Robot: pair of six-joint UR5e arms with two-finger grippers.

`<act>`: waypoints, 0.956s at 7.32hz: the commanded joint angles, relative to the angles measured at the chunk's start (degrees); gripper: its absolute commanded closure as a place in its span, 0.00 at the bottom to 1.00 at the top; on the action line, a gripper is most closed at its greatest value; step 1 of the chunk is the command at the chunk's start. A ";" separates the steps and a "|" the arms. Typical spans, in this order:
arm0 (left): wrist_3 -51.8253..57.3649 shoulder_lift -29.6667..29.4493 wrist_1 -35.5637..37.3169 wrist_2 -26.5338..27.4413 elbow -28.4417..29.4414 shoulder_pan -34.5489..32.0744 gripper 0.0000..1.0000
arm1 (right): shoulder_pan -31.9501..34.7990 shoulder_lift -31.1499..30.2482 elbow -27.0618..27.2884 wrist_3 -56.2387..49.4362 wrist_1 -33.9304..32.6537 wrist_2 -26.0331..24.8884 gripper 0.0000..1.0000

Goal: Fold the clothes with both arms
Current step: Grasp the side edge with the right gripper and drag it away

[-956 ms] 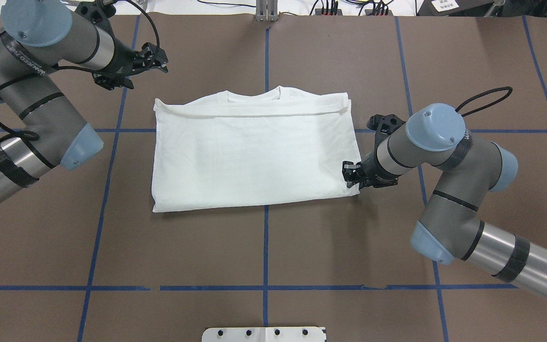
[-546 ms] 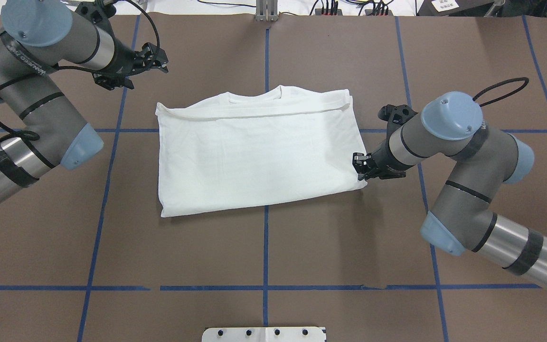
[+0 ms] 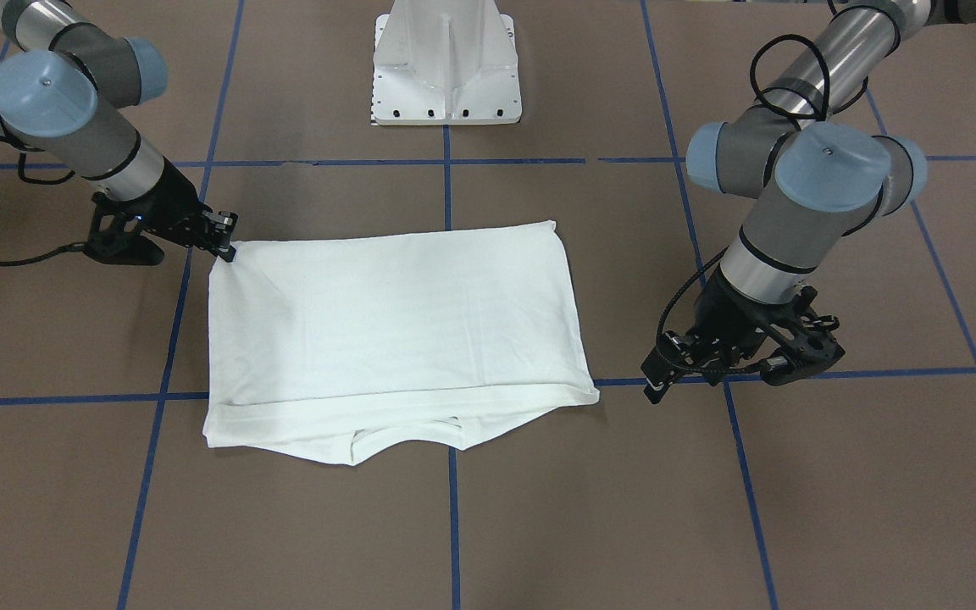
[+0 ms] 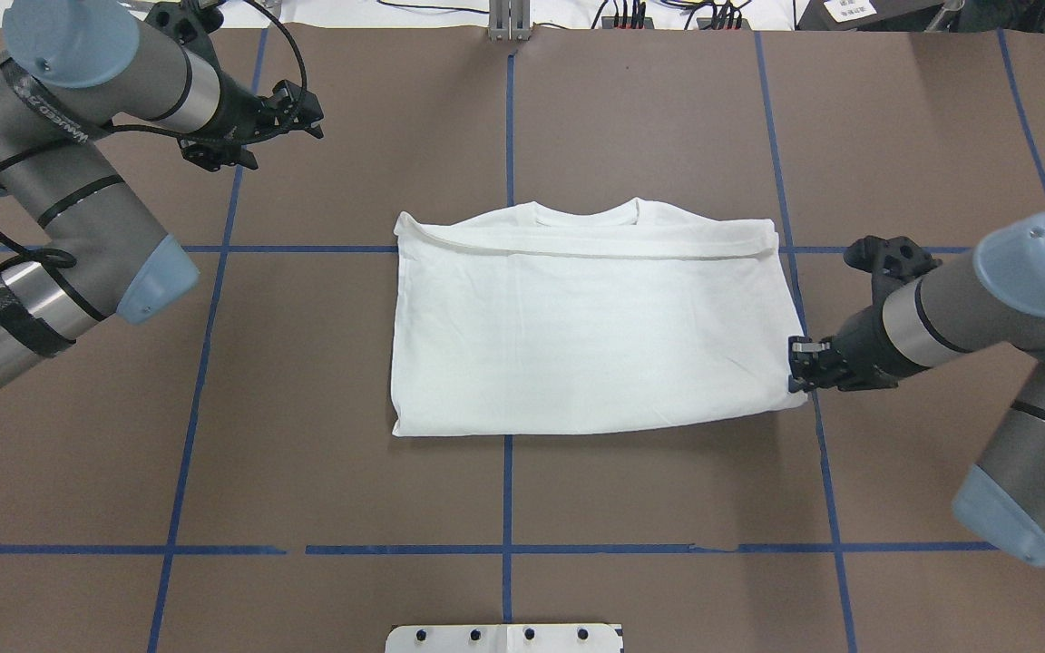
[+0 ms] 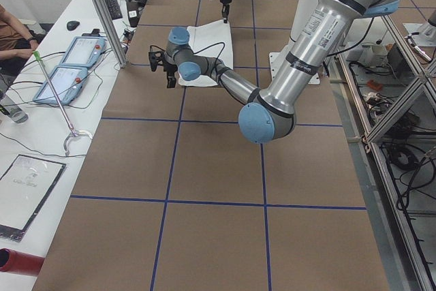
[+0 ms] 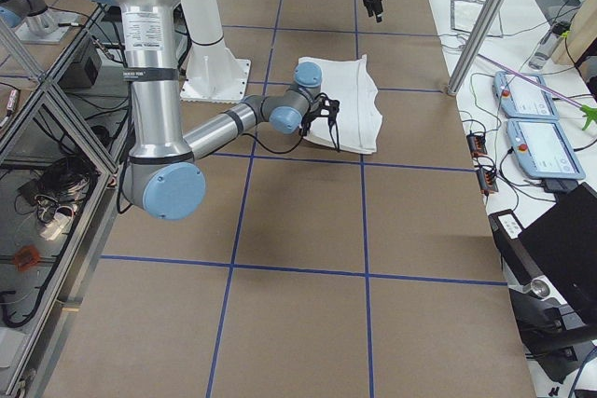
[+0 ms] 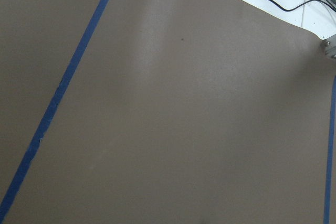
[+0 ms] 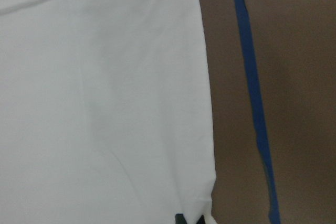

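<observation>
White cotton shirt fabric (image 8: 100,108), softly creased, fills the left side; its straight edge lies on the brown bench (image 8: 304,77), beside a blue tape line (image 8: 252,93).

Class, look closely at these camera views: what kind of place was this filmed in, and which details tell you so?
Probably a robotics lab. Two robot arms work over a taped grid table with a T-shirt on it, with control tablets and metal frames alongside.

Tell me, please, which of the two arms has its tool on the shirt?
The right arm's tool grips the shirt at its near corner; the left tool hangs apart.
</observation>
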 commanded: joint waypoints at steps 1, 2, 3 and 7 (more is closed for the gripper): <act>0.00 0.10 0.01 0.09 -0.41 -0.06 0.00 | -7.56 -10.68 10.48 0.59 -0.01 0.82 1.00; -0.09 0.19 0.01 0.18 -0.68 -0.06 0.00 | -12.13 -13.07 13.14 0.67 0.08 3.01 1.00; -0.09 0.19 0.01 0.52 -0.85 -0.06 0.00 | -17.22 -15.00 15.69 0.68 0.08 4.33 1.00; -0.18 0.19 -0.08 0.53 -1.30 0.03 0.00 | -29.84 -14.24 17.38 1.03 0.69 4.17 0.00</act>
